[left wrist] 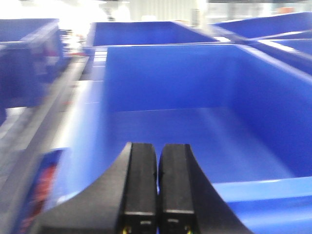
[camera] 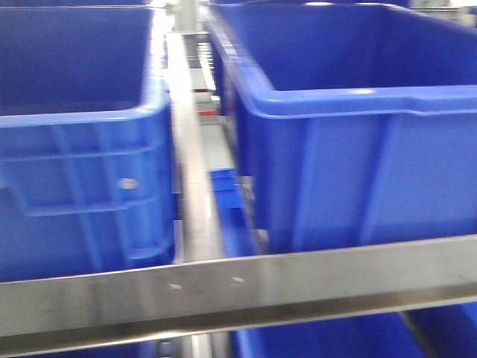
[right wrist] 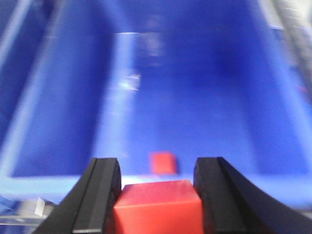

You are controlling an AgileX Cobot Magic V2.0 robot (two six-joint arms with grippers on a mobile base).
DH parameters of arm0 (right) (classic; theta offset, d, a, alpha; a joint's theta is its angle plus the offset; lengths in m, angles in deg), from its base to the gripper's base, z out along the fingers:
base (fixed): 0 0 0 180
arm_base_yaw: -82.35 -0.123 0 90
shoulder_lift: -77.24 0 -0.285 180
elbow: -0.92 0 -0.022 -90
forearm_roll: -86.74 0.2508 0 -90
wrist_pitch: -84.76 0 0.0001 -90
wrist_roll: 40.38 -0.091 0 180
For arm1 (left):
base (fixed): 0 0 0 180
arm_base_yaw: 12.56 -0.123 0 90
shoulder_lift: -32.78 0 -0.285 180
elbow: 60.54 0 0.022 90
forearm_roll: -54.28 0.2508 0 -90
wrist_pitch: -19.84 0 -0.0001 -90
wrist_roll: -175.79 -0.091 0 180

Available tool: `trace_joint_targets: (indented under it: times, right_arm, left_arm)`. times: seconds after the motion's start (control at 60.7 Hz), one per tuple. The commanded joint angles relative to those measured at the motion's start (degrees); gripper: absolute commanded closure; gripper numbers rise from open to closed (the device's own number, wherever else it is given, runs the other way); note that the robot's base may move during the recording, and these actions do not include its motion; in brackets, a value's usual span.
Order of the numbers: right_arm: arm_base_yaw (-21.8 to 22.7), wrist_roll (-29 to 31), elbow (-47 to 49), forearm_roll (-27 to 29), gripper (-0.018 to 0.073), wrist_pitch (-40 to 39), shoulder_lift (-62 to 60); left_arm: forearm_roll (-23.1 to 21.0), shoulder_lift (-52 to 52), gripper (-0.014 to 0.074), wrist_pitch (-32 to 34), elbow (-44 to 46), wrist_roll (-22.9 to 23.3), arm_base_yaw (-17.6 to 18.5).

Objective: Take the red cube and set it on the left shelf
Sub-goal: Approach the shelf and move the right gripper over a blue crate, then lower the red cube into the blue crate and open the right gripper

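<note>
Front view faces the shelf (camera: 298, 280) close, level. Wrist views look past left fingers (left wrist: 141, 180) and right fingers (right wrist: 102, 195) into crates (camera: 358, 149), which all views share.

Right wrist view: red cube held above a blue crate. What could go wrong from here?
1. The red cube, clamped in the right end effector, hangs about over the crate's near rim; released, it might clip it and fall outside.
2. A red item lies on the crate floor; the cube could land on it and bounce.
</note>
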Motion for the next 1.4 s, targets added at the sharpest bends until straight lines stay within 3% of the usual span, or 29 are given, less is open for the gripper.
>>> trace_joint_targets:
  times: [0.0, 1.384]
  right_arm:
    - [-0.17, 0.32, 1.44, -0.17, 0.0503, -4.73, 0.01]
    - [-0.17, 0.32, 1.44, -0.17, 0.0503, -4.73, 0.01]
  left_arm:
    - [0.00, -0.94, 0.0495, 4.74, -1.41, -0.01, 0.21]
    - [0.00, -0.94, 0.0495, 4.74, -1.41, -0.01, 0.21]
